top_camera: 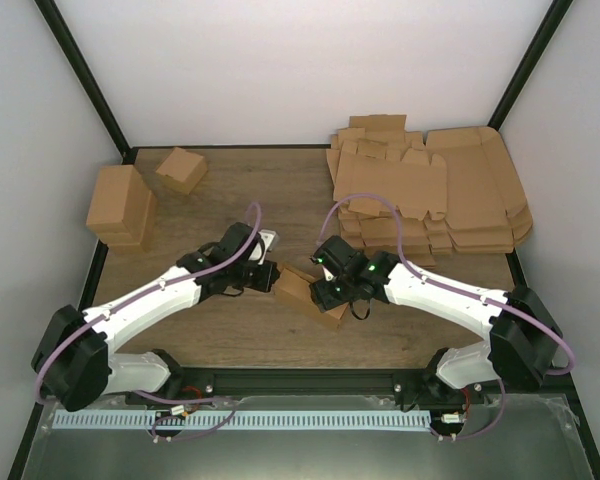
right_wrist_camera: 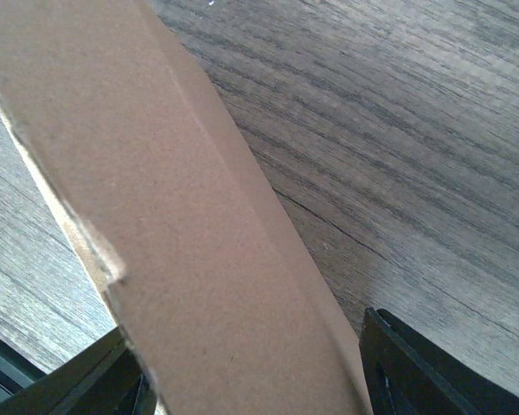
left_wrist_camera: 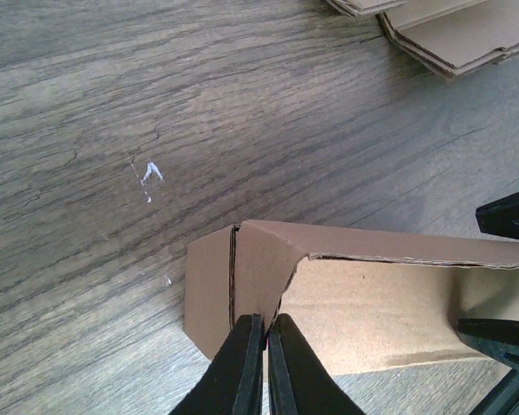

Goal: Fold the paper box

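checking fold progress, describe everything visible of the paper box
Plain brown cardboard box, part-folded into a long shallow tray with raised side walls and a creased flap at one end. It lies on the wood table, near-centre. The left gripper pinches a wall at that end; the right gripper straddles the other.
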Motion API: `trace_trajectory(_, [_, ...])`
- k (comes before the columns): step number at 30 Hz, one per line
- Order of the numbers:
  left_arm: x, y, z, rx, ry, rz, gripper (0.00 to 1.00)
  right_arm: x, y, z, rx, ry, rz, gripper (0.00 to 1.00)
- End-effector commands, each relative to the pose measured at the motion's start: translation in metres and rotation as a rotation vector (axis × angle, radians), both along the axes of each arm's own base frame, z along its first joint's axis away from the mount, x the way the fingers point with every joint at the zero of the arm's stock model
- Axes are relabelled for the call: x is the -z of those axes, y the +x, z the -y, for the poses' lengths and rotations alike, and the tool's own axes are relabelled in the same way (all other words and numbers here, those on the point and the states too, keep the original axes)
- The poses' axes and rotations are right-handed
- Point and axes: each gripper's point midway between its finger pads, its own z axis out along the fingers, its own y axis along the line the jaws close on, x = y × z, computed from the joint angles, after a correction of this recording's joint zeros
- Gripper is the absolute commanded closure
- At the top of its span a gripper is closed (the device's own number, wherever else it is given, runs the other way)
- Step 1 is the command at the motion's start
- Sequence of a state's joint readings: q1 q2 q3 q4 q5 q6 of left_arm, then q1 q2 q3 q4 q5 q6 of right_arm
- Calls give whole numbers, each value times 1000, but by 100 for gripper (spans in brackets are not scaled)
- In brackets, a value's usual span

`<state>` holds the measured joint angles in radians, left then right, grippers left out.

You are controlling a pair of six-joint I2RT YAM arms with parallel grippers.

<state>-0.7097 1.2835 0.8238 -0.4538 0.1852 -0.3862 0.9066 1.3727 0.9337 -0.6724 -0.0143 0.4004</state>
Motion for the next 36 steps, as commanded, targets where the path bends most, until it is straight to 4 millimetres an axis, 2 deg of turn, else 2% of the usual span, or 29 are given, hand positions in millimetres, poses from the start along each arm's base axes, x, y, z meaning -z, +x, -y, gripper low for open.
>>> trace_trajectory(1, [29, -21, -16, -6, 62, -75, 96, 12, -2, 5, -2, -53, -21, 36])
trace_trajectory(10, [40, -27, -21, -10, 70, -93, 96, 10, 0, 4, 8, -52, -12, 36])
trace_trajectory(14, [33, -25, -17, -10, 48, -87, 96, 0, 2, 4, 14, -34, 7, 35])
trace_trajectory(17, [25, -21, -13, -17, 22, -75, 96, -12, 1, 5, 26, -15, 19, 30])
trace_trajectory(21, [11, -17, -8, -34, -25, -40, 75, -25, -5, 12, 51, 9, 12, 27])
trace_trajectory(25, [-6, -14, -5, -49, -95, 12, 59, -39, -15, 16, 86, 81, -5, 27])
trace_trajectory(30, [-16, -12, -5, -55, -136, 60, 46, -43, -29, 19, 116, 141, -54, 27])
trace_trajectory(34, [-17, -10, -8, -61, -136, 96, 41, -37, -38, 31, 153, 109, -95, 28])
trace_trajectory(36, [-20, -7, -11, -74, -144, 129, 35, -35, -42, 37, 172, 93, -112, 30])
